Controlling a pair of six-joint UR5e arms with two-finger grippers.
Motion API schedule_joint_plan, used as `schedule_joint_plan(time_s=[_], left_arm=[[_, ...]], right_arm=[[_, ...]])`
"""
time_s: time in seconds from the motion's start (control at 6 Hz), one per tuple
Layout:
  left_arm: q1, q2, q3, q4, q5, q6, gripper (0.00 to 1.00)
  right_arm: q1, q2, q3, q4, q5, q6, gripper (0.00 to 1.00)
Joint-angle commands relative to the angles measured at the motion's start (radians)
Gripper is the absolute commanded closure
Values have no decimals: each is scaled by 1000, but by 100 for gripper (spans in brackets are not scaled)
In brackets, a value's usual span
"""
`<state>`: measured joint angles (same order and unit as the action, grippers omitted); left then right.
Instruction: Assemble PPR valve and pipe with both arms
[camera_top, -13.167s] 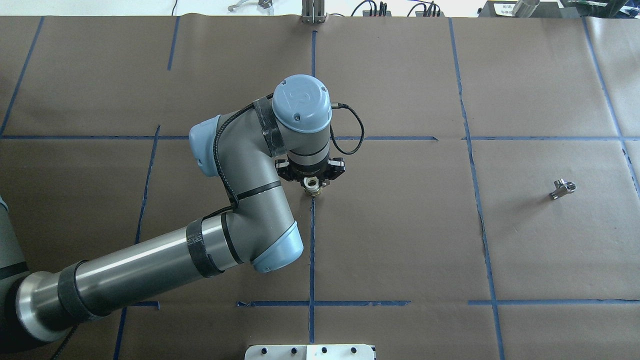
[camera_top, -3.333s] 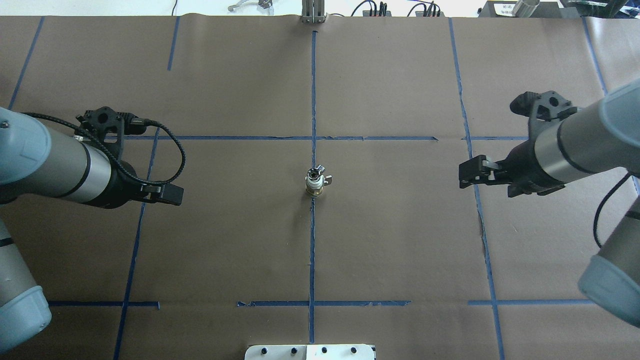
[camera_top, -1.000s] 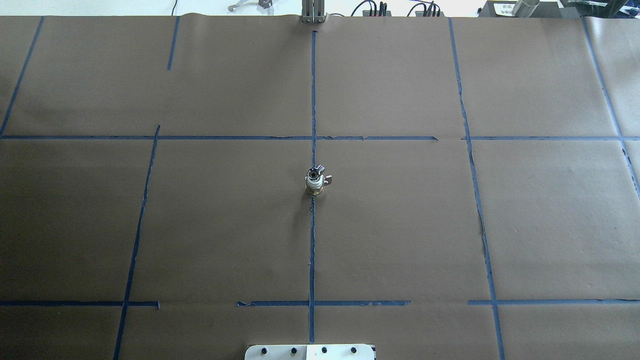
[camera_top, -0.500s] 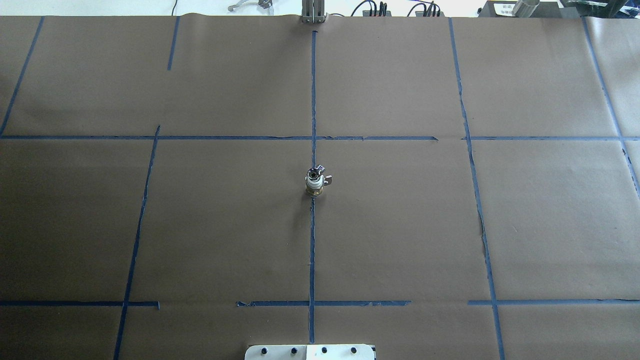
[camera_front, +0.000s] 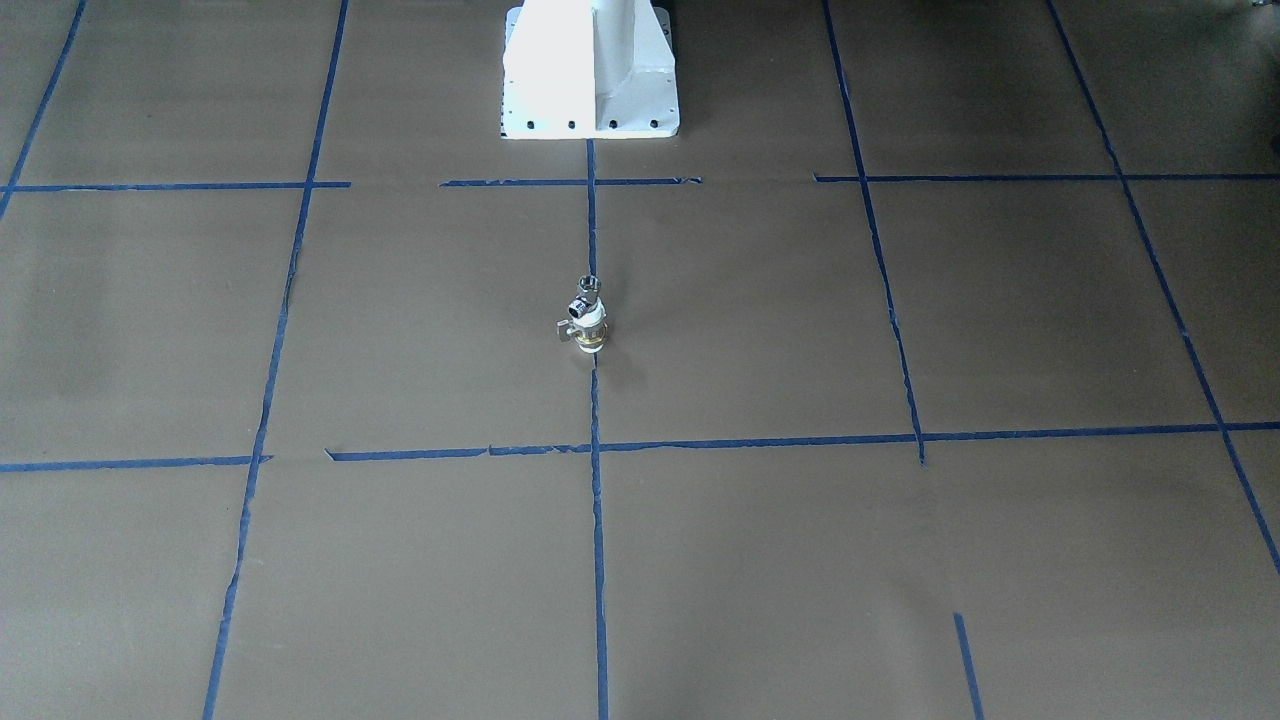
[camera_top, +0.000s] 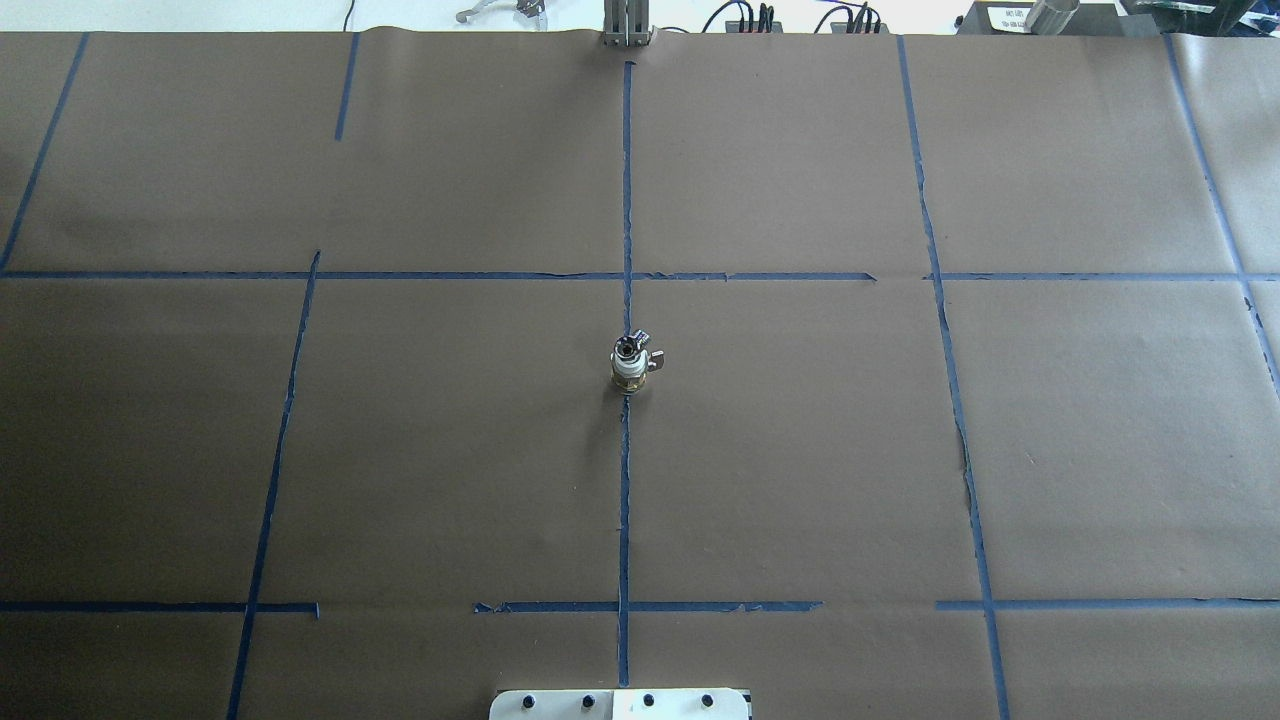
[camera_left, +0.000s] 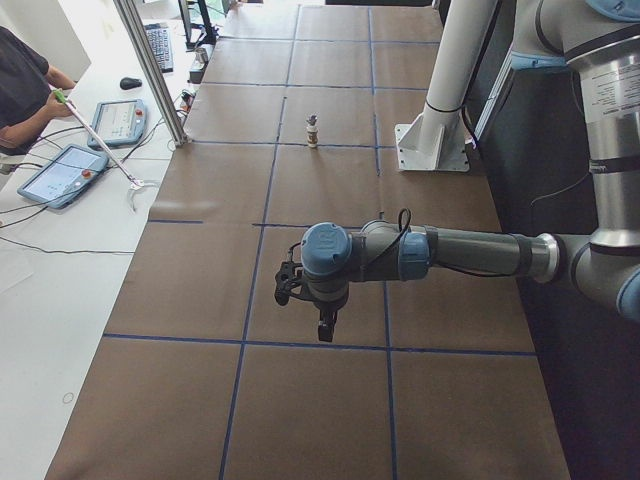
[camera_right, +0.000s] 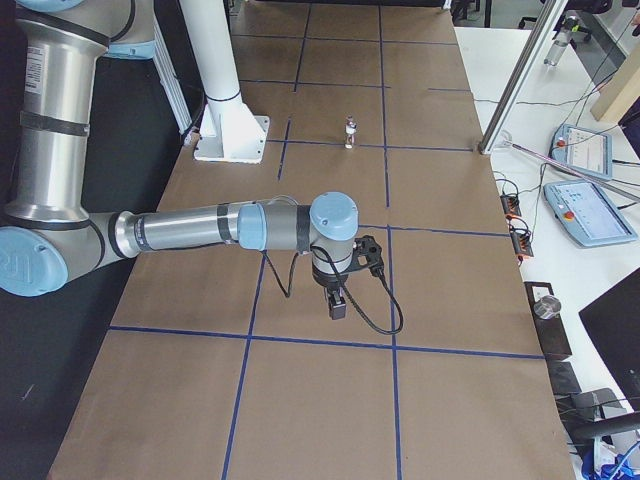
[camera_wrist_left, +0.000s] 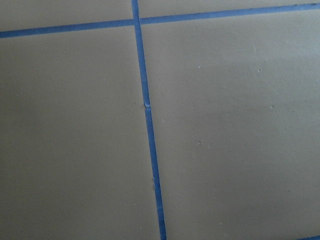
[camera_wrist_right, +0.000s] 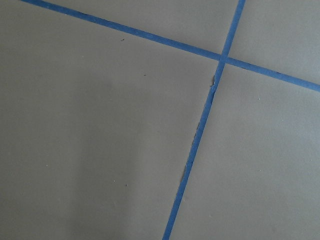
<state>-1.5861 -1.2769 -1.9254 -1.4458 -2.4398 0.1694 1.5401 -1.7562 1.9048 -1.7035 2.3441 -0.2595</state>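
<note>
The PPR valve (camera_top: 627, 374) stood upright on the blue tape line (camera_top: 624, 480) at mid-table, with the chrome pipe (camera_top: 631, 347) seated on top. The left gripper (camera_left: 325, 325) and right gripper (camera_right: 338, 303) hung well apart from it, their jaws' state impossible to tell. Small, rigid and probably slick, the stack looked best gripped at the valve's white collar.

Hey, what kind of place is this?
Most likely a robotics lab or test cell: a left arm and right arm over a table papered brown and gridded with blue tape, with control tablets alongside.
</note>
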Motion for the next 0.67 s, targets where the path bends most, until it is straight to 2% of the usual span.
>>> schedule_joint_plan(time_s=[0.0, 0.5], left_arm=[[-3, 62, -64, -2, 5, -1, 0], [-43, 65, -76, -10, 7, 1, 0]], right_arm=[[0, 4, -24, 1, -2, 0, 0], [-2, 17, -38, 1, 0, 2, 0]])
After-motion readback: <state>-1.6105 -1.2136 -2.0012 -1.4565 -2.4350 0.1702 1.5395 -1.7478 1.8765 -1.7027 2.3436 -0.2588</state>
